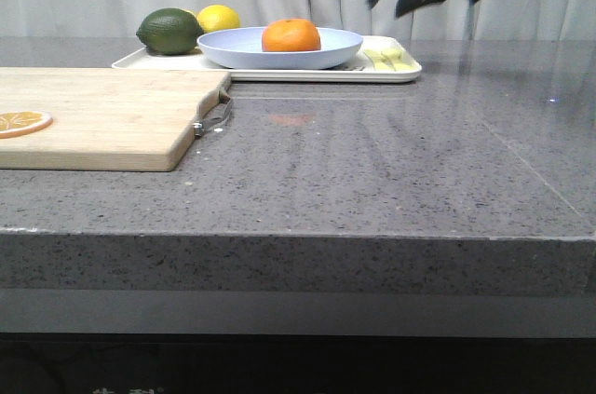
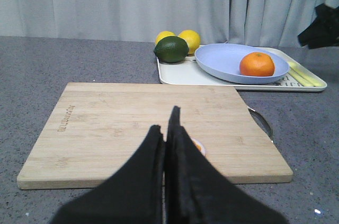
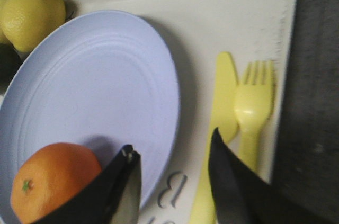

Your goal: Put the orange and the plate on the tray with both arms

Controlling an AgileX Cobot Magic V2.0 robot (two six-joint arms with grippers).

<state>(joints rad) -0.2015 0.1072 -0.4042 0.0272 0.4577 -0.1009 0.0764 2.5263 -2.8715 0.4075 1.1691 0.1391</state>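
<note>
Below the spread, empty right gripper the orange sits in the plate on the tray; left gripper pressed together

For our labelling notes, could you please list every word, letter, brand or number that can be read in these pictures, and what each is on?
"B": a large grey letter printed on the tray, seen in the right wrist view at the plate's rim; any letters after it are cut off or hidden.
Engraved brand mark along one edge of the cutting board: too small and blurred to read.
Pale marks on the dark front below the table: cut off, unreadable.
</note>
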